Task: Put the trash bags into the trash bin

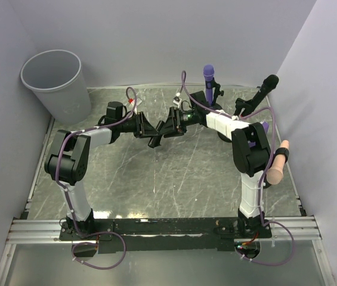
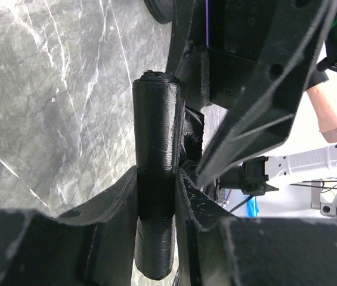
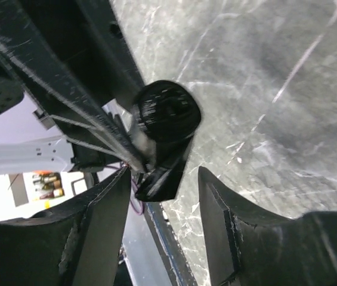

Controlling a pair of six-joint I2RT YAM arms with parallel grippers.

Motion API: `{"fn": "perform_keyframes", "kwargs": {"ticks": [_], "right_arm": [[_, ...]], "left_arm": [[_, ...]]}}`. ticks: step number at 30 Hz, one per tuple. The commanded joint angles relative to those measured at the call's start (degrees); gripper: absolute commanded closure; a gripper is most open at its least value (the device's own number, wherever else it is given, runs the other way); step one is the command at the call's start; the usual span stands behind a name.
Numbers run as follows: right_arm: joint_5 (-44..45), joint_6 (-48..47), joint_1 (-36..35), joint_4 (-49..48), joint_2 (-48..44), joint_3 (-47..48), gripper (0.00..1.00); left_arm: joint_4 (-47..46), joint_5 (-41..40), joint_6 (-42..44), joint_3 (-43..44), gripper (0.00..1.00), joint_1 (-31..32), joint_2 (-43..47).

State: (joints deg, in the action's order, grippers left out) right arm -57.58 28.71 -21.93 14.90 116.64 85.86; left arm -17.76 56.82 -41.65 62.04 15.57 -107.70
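The trash bags are a tight black roll (image 2: 158, 125), and my left gripper (image 2: 156, 182) is shut on its middle, with both ends sticking out past the fingers. My right gripper (image 3: 165, 179) faces the roll end-on. Its fingers stand apart on either side of the roll's tip (image 3: 167, 112) and a loose black flap, and neither pad touches them. In the top view the two grippers (image 1: 149, 130) (image 1: 169, 124) meet nose to nose above the middle of the table. The light grey trash bin (image 1: 58, 83) stands upright at the far left corner, away from both arms.
A purple microphone (image 1: 209, 77) and a black one (image 1: 267, 86) stand on mounts at the back right. A beige one (image 1: 277, 164) hangs by the right wall. Walls close in the marble table (image 1: 156, 185) on three sides, and a metal rail (image 1: 168, 227) runs along the near edge.
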Motion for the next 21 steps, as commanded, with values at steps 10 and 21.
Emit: {"fn": "perform_keyframes", "kwargs": {"ticks": [10, 21], "right_arm": [[-0.5, 5.6, 0.0, -6.6, 3.8, 3.0, 0.74], [7.9, -24.1, -2.6, 17.8, 0.1, 10.2, 1.00]], "left_arm": [[-0.1, 3.8, 1.6, -0.5, 0.73, -0.3, 4.0], [17.7, -19.9, 11.3, 1.2, 0.23, -0.4, 3.0]]}}
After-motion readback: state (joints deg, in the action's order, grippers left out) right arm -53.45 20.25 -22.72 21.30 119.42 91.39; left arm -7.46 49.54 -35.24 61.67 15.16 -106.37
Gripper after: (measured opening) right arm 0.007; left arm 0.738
